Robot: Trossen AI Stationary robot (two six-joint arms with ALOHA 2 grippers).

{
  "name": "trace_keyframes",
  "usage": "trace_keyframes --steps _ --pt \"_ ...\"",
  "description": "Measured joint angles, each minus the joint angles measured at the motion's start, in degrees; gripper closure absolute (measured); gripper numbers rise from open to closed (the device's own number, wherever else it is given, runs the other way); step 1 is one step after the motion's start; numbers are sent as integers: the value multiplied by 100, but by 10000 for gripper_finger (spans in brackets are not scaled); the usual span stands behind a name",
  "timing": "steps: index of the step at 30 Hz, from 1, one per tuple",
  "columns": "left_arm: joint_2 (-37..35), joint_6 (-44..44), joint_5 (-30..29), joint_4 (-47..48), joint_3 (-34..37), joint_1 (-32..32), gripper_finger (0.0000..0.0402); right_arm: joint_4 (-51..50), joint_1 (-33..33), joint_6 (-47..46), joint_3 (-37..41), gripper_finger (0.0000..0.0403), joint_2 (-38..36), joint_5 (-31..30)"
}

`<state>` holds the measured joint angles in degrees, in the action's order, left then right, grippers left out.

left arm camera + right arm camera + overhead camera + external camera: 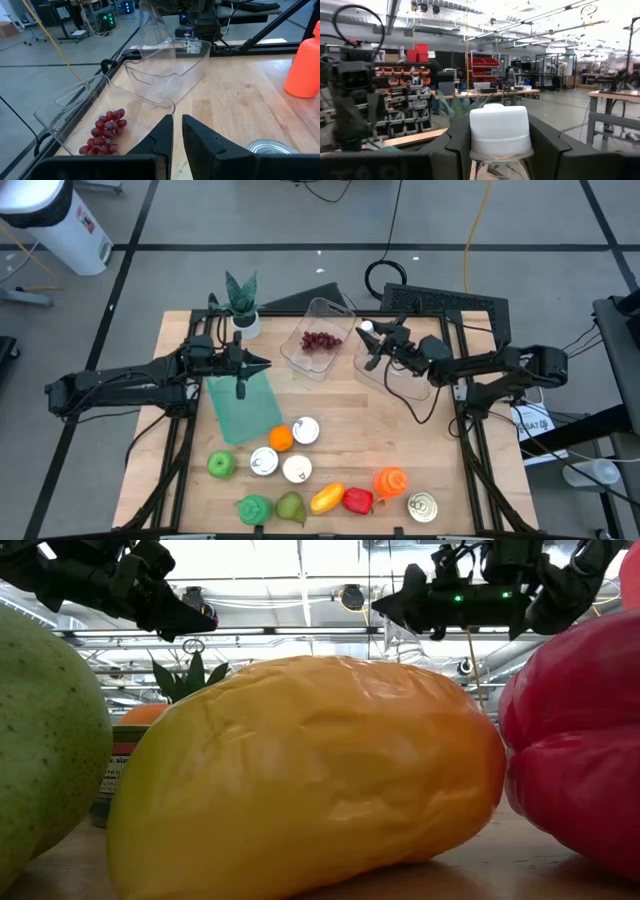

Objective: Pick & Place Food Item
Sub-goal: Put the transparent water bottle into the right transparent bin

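The right gripper [372, 343] is clamped on a white-capped bottle [499, 131], held above the empty clear bin [400, 375] at the table's back right. It looks ready to go down into that bin. Just beside it stands a second bin [318, 315] holding grapes [321, 340]. The left gripper [241, 370], fingers together and empty, hovers over the green cloth [243, 408], clear of the way. Cans and other food lie close together from the middle of the table to the front edge.
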<state>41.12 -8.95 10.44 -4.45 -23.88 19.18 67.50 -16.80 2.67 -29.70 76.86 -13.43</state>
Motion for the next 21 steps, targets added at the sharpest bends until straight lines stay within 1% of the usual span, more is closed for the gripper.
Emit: trace_keyframes --steps 8,17,21 --pt "1 2 -2 1 0 -20 350 145 -16 -256 507 239 -380 -25" --pt "0 0 -11 -7 0 -20 350 627 -11 -200 967 245 -470 -3" --pt "0 0 -11 -7 0 -20 350 639 17 -198 991 236 -467 0"
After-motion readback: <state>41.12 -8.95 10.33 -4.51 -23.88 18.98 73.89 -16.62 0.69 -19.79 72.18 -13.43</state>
